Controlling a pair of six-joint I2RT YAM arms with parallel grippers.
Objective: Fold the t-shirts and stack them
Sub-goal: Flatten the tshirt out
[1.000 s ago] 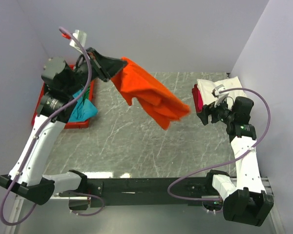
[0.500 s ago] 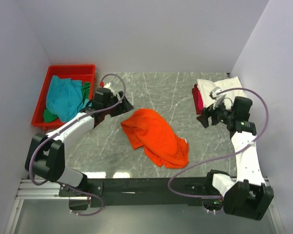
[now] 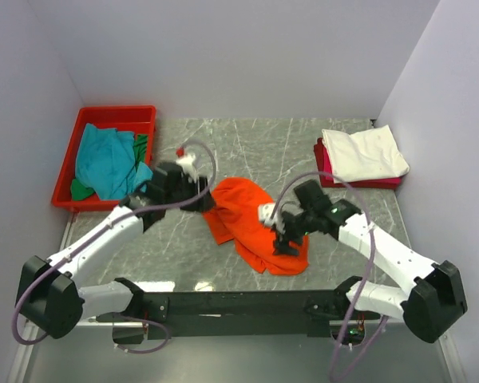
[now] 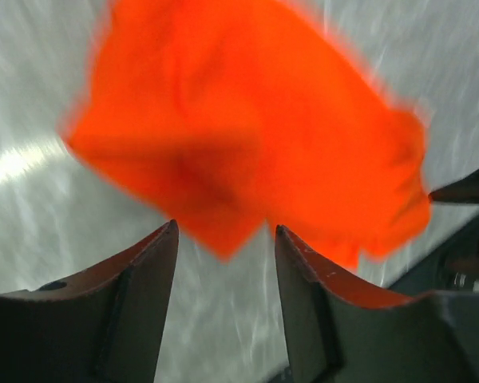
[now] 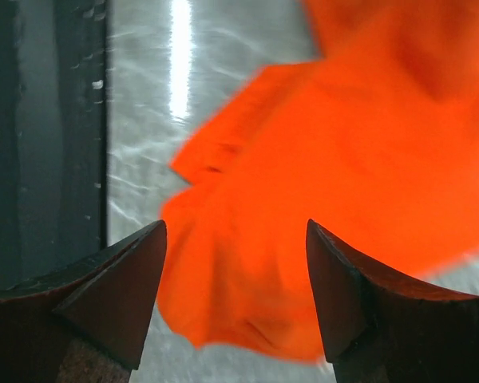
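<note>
A crumpled orange t-shirt (image 3: 243, 215) lies in a heap on the marble table (image 3: 176, 255), also filling the left wrist view as orange t-shirt (image 4: 247, 136) and the right wrist view as orange t-shirt (image 5: 327, 167). My left gripper (image 3: 205, 199) sits at the heap's left edge, jaws open with cloth and bare table between them (image 4: 223, 231). My right gripper (image 3: 286, 239) hovers over the heap's right part, jaws open above the cloth (image 5: 235, 231). A teal t-shirt (image 3: 104, 159) and a green one (image 3: 140, 148) lie in the tray. A folded white t-shirt (image 3: 363, 153) rests on a magenta-red one (image 3: 323, 159).
A red plastic tray (image 3: 116, 116) stands at the back left. The folded stack sits at the back right near the wall. A black rail (image 3: 223, 303) runs along the table's near edge, between the arm bases.
The left gripper let the orange t-shirt drop onto the table, then came back to its left edge. The right arm swung from the folded stack down over the heap's right side.
</note>
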